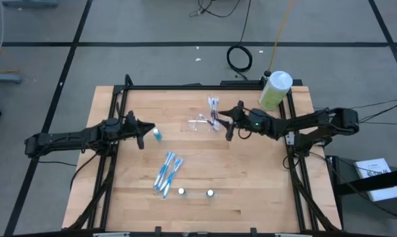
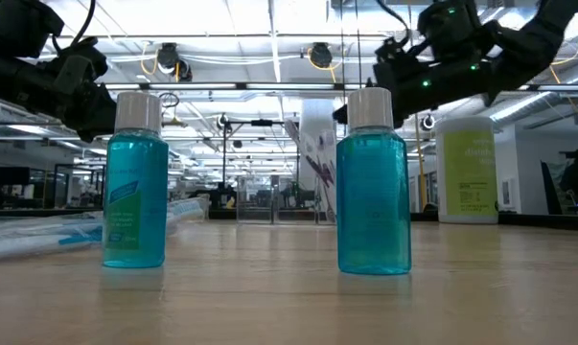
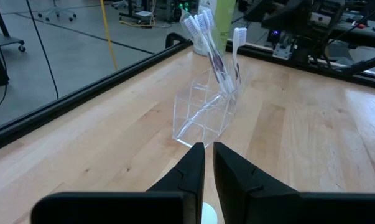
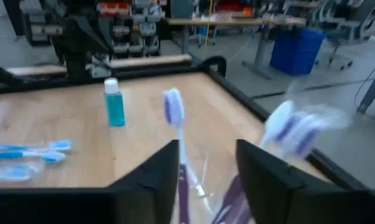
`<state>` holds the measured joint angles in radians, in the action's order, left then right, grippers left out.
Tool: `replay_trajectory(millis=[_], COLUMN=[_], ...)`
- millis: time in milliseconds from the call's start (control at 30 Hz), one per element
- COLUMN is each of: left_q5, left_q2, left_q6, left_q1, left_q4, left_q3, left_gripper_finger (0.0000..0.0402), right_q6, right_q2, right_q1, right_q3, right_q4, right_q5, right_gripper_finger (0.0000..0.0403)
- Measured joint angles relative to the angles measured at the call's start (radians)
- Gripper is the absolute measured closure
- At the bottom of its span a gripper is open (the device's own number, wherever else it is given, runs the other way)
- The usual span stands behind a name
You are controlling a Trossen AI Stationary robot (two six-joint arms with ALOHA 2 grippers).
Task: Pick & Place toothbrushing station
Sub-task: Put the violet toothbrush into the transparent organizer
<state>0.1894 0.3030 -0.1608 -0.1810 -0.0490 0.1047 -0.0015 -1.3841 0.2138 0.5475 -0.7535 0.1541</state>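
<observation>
Station: the toothbrushing station (image 1: 205, 123), a clear plastic tray, lies on the table (image 1: 251, 191) toward its far edge, near the middle.
Right gripper: the right gripper (image 1: 228, 129) is just beside the station, on its right-hand side in the high view; its fingers (image 4: 151, 174) stand apart with a toothbrush (image 4: 176, 134) between them, and contact cannot be made out in the blur.
Station's axis: its long side seems to run across the table, left to right in the high view; the clear walls make this hard to judge.
Contents: toothbrushes (image 3: 211, 43) stand up from it, heads uppermost, leaning slightly.
Left gripper: the left gripper (image 3: 208, 163) is nearly closed, well apart from the station, above a small blue bottle (image 1: 157, 135).
Elsewhere: packaged toothbrushes (image 1: 166, 172); green bottle (image 1: 274, 89) at the far right corner.
</observation>
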Motion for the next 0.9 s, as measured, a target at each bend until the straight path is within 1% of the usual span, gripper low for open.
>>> replay_trajectory(millis=[100, 200, 300, 533, 633, 733, 800, 900], left_q5=[0.000, 0.000, 0.000, 0.000, 0.000, 0.001, 0.000, 0.000], left_q2=[0.000, 0.000, 0.000, 0.000, 0.000, 0.000, 0.000, 0.000], left_q6=[0.000, 0.000, 0.000, 0.000, 0.000, 0.000, 0.000, 0.000], left_q1=[0.000, 0.000, 0.000, 0.000, 0.000, 0.000, 0.000, 0.000], left_q4=[0.000, 0.000, 0.000, 0.000, 0.000, 0.000, 0.000, 0.000], left_q3=[0.000, 0.000, 0.000, 0.000, 0.000, 0.000, 0.000, 0.000], left_gripper_finger=[0.0364, 0.0364, 0.0364, 0.0364, 0.0364, 0.0364, 0.0364, 0.0364], right_q6=[0.001, -0.019, -0.039, -0.074, -0.092, -0.098, -0.098, -0.098], right_q2=[-0.093, -0.177, -0.238, -0.306, -0.317, -0.319, -0.319, -0.311], right_q1=[0.000, 0.000, 0.001, 0.003, 0.003, 0.005, 0.008, 0.008], right_q3=[0.068, 0.134, 0.192, 0.273, 0.297, 0.299, 0.299, 0.298], right_q4=[0.002, 0.007, 0.038, 0.079, 0.106, 0.110, 0.110, 0.117], right_q5=[-0.013, -0.025, -0.024, -0.024, -0.024, -0.024, -0.025, -0.025], right_gripper_finger=[0.0205, 0.0188, 0.0188, 0.0203, 0.0218, 0.0250, 0.0282, 0.0340])
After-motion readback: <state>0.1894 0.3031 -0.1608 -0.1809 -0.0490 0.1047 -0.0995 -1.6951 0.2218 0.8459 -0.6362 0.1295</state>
